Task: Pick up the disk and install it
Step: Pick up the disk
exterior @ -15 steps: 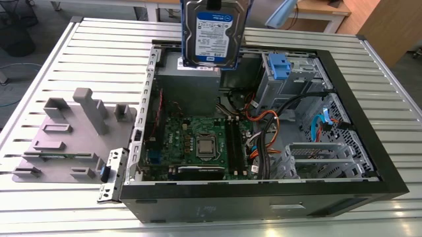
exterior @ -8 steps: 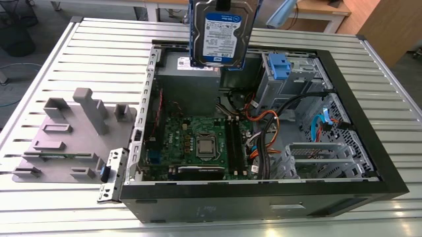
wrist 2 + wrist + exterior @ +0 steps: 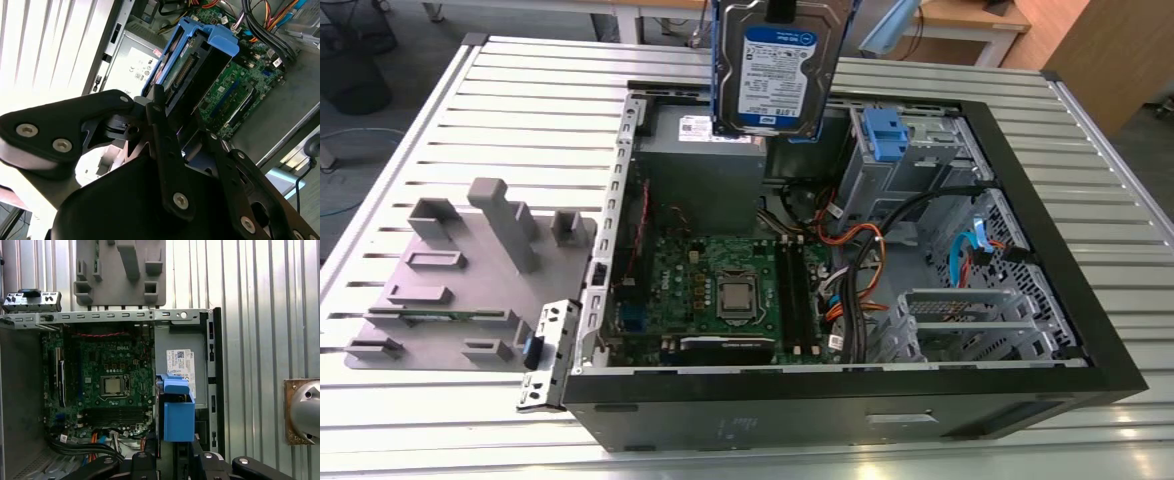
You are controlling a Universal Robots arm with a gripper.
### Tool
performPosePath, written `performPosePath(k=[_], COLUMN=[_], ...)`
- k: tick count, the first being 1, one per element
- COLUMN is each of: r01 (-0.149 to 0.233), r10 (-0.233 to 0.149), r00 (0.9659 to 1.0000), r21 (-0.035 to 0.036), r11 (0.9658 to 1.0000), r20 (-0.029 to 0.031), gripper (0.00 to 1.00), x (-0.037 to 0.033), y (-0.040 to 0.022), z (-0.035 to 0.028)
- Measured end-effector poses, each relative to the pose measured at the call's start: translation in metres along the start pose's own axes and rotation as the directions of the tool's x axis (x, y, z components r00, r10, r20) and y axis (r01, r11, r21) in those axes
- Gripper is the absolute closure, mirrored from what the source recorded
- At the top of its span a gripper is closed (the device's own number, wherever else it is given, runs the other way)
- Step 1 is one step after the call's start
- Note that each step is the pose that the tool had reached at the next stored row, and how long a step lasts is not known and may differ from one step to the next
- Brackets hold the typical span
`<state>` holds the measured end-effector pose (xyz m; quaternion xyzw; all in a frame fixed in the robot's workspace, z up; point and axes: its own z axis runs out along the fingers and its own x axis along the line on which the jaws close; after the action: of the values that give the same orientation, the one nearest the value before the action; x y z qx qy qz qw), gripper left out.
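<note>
Currently, item 1: the disk (image 3: 778, 70), silver w/ blue-white label and blue side rails. We log it upright, hanging in the tool (image 3: 178, 114), which is clamped on its sides. Item 2: open PC case (image 3: 854, 405), below the tool, on slatted tabletop (image 3: 427, 420); power-supply box (image 3: 707, 150) and motherboard (image 3: 720, 290) inside, beneath the held disk. Item 3: grey fixture (image 3: 467, 265), well off to the tool's side, same tabletop.
</note>
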<state>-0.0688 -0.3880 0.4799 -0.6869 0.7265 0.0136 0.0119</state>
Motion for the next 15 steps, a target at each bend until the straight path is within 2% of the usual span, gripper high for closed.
performPosePath(k=[8,15], r01=[0.000,0.000], r10=[0.000,0.000], r00=[1.0000,1.0000], r21=[0.0000,0.0000], r11=[1.0000,1.0000], r20=[0.0000,0.0000], gripper=[0.65,0.65], x=[0.0000,-0.0003], y=[-0.0004,-0.0063], z=[0.0000,0.0000])
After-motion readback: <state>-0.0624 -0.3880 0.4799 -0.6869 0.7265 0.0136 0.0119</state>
